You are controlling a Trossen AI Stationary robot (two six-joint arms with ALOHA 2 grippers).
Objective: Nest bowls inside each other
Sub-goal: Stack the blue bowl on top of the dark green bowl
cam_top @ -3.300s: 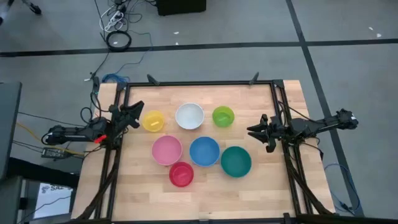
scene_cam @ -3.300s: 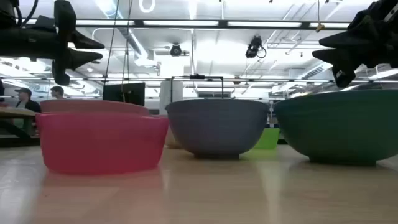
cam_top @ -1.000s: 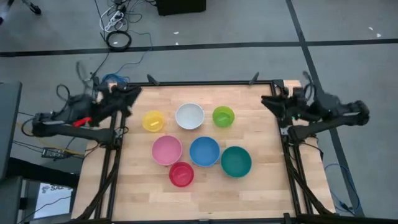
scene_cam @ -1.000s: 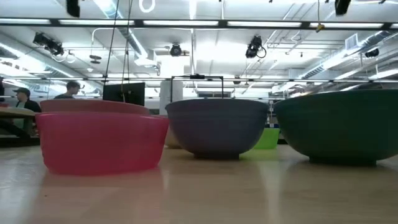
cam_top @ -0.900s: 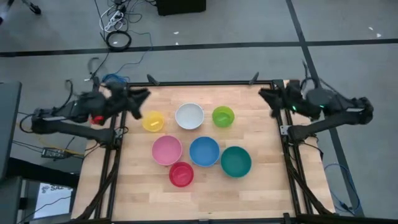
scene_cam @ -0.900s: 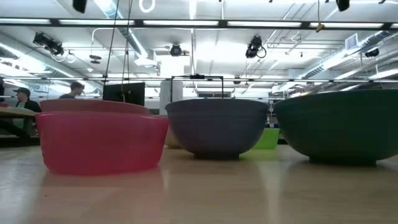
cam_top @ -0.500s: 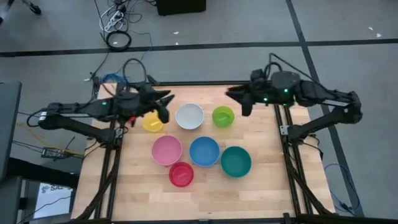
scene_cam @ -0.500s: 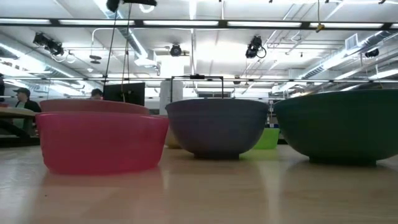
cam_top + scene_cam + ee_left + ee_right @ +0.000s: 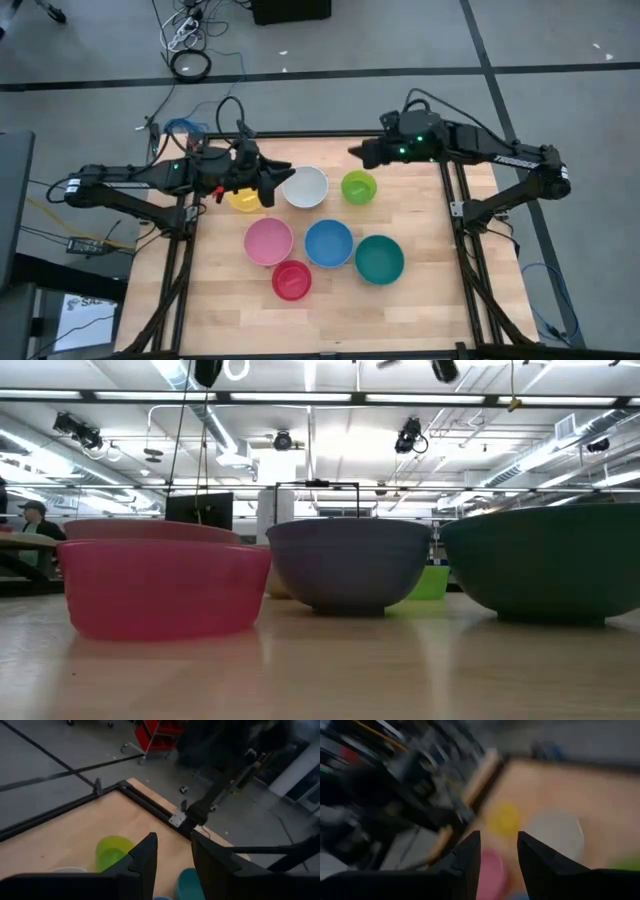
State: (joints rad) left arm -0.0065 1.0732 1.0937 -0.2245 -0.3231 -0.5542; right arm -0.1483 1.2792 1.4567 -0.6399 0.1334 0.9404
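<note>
My left gripper (image 9: 280,176) is open and empty, over the small yellow plastic bowl (image 9: 245,197), just beside the larger white plastic bowl (image 9: 306,187). My right gripper (image 9: 357,155) is open too, empty, high above the table, just behind the small lime green plastic bowl (image 9: 359,187). Pink bowl (image 9: 268,241), blue bowl (image 9: 329,243), teal green bowl (image 9: 379,259) and red bowl (image 9: 291,280) sit separately in front of both, nothing nested.

On the desk (image 9: 420,300) seven bowls (image 9: 329,243) stand apart, none nested: three in the far row, three in the middle row, one nearest the front edge.
</note>
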